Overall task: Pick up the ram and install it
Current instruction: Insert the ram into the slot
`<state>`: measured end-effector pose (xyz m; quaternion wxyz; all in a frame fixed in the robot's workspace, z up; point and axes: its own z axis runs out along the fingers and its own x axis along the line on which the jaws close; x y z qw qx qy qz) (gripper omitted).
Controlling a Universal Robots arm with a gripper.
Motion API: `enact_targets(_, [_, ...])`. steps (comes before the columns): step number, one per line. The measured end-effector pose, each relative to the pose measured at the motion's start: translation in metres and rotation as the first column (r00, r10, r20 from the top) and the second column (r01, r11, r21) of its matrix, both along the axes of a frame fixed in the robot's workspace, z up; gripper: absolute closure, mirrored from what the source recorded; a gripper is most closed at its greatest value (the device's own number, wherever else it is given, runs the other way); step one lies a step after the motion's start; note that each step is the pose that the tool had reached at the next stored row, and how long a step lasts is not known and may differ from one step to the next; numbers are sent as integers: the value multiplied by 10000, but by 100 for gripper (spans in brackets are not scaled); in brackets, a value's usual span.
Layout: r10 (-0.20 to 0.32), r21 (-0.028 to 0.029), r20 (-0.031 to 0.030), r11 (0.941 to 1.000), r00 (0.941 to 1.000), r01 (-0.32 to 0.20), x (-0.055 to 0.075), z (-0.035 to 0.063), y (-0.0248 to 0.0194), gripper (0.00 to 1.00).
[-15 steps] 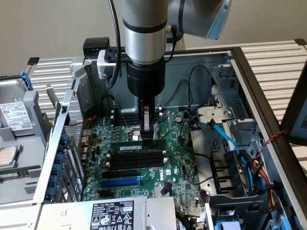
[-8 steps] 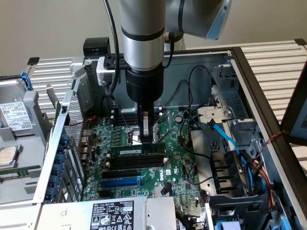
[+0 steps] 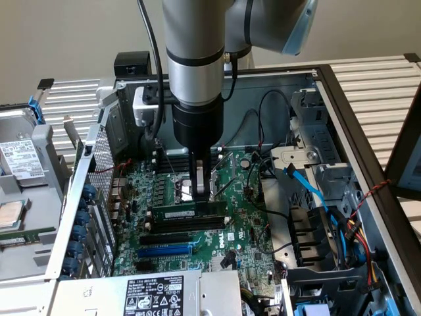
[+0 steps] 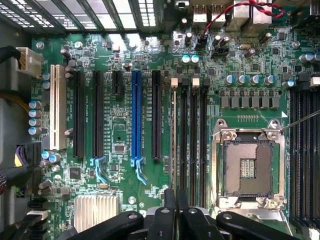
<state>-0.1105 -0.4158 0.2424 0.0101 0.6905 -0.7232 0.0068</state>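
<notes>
The ram (image 3: 187, 214) is a narrow green stick with a white sticker, standing upright in a black memory slot on the motherboard (image 3: 247, 227). In the wrist view the ram (image 4: 173, 130) appears edge-on as a thin line beside three empty black slots (image 4: 193, 135). My gripper (image 3: 203, 195) hangs straight down over the stick's middle, fingertips a little above its top edge. In the wrist view the gripper (image 4: 176, 202) has its two dark fingers pressed together. I cannot tell whether they touch the ram.
The board lies in an open computer case (image 3: 342, 112). A blue expansion slot (image 3: 164, 251) (image 4: 136, 120) and the CPU socket (image 4: 247, 165) flank the memory slots. Blue and black cables (image 3: 309, 187) crowd the exterior view's right. A power supply (image 3: 154, 293) sits in front.
</notes>
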Motion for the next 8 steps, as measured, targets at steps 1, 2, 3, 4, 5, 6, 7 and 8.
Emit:
enact_targets(1, [10,0,9,10000,10000,-10,-1,-14,0,87])
enact_targets(2, [22,-1,20,10000,10000,-22,-2,-29,0,87])
enact_targets(3, [31,-4,22,10000,10000,-31,-3,-38,0,87])
enact_targets(4, [33,-9,21,10000,10000,-33,-3,-38,0,87])
enact_targets(5, [33,-10,21,10000,10000,-33,-3,-38,0,87])
enact_targets(6, [33,-10,21,10000,10000,-33,-3,-38,0,87])
enact_targets(7, [33,-10,22,10000,10000,-33,-3,-38,0,87])
enact_targets(8, [33,-9,21,10000,10000,-33,-3,-38,0,87])
